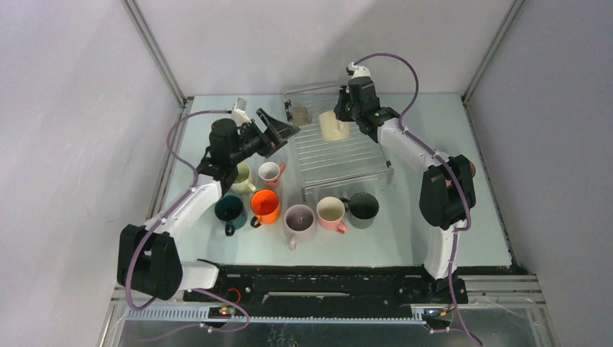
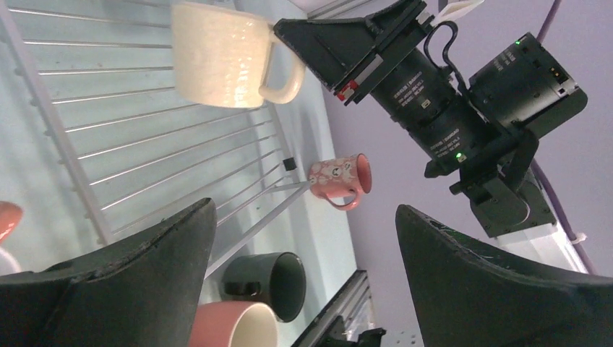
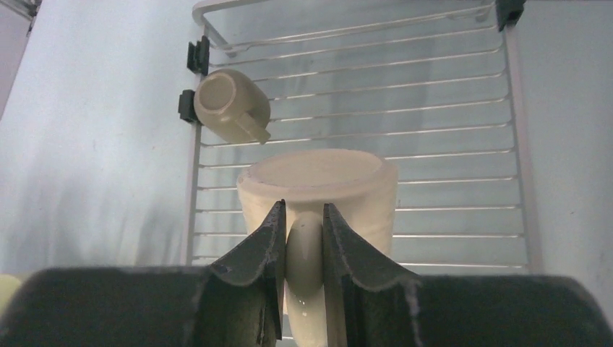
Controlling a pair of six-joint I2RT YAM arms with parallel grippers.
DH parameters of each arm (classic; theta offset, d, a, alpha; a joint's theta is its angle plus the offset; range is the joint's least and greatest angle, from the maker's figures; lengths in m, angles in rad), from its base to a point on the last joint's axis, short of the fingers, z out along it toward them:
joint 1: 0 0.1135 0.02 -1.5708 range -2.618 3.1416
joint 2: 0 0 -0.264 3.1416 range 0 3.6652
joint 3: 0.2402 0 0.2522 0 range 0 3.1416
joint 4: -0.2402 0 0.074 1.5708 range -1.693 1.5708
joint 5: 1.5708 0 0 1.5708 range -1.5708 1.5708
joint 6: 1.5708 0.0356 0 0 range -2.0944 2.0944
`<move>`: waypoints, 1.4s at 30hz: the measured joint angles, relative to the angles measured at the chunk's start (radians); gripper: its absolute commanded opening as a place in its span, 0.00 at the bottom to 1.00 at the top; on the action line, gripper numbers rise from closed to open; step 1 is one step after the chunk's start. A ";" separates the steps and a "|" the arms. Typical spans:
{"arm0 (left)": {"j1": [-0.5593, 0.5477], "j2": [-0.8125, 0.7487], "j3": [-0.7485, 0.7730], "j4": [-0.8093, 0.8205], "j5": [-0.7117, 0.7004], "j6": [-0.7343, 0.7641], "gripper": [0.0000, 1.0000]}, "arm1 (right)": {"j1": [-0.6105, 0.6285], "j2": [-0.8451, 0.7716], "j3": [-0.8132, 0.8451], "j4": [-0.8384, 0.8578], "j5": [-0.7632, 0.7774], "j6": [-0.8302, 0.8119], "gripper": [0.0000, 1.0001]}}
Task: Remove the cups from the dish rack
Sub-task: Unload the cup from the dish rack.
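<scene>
The dish rack (image 1: pixel 340 163) stands mid-table, its wire ribs (image 3: pixel 434 108) showing in the right wrist view. My right gripper (image 3: pixel 303 217) is shut on the handle of a cream cup (image 3: pixel 318 188), holding it over the rack's rear part (image 1: pixel 335 127). A beige cup (image 3: pixel 230 105) stands upside down at the rack's back left corner (image 1: pixel 300 113). My left gripper (image 1: pixel 278 130) hangs open at the rack's left edge with nothing between its fingers (image 2: pixel 144 275). From there the cream cup (image 2: pixel 217 54) shows above the rack's ribs (image 2: pixel 144 130).
Cups stand on the table in front and left of the rack: pale green (image 1: pixel 242 177), pink-white (image 1: pixel 269 173), teal (image 1: pixel 231 211), orange (image 1: pixel 265 206), mauve (image 1: pixel 299 219), pink (image 1: pixel 332 213), black (image 1: pixel 362 208). A pink patterned cup (image 2: pixel 340 177) sits right of the rack.
</scene>
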 measured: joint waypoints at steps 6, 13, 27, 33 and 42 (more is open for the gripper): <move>-0.042 0.060 0.000 0.050 -0.010 -0.062 1.00 | 0.000 0.000 0.059 -0.110 -0.043 0.048 0.00; -0.060 0.069 0.000 0.036 -0.012 -0.053 1.00 | 0.002 0.001 0.127 -0.184 -0.054 0.074 0.00; -0.060 0.068 0.000 -0.054 -0.012 0.011 1.00 | 0.003 0.110 0.219 -0.330 -0.017 0.085 0.00; -0.060 0.068 0.000 -0.068 -0.010 0.029 1.00 | 0.004 0.154 0.300 -0.411 -0.001 0.084 0.20; -0.060 0.068 0.000 -0.076 -0.010 0.045 1.00 | 0.005 0.184 0.355 -0.479 0.002 0.074 0.42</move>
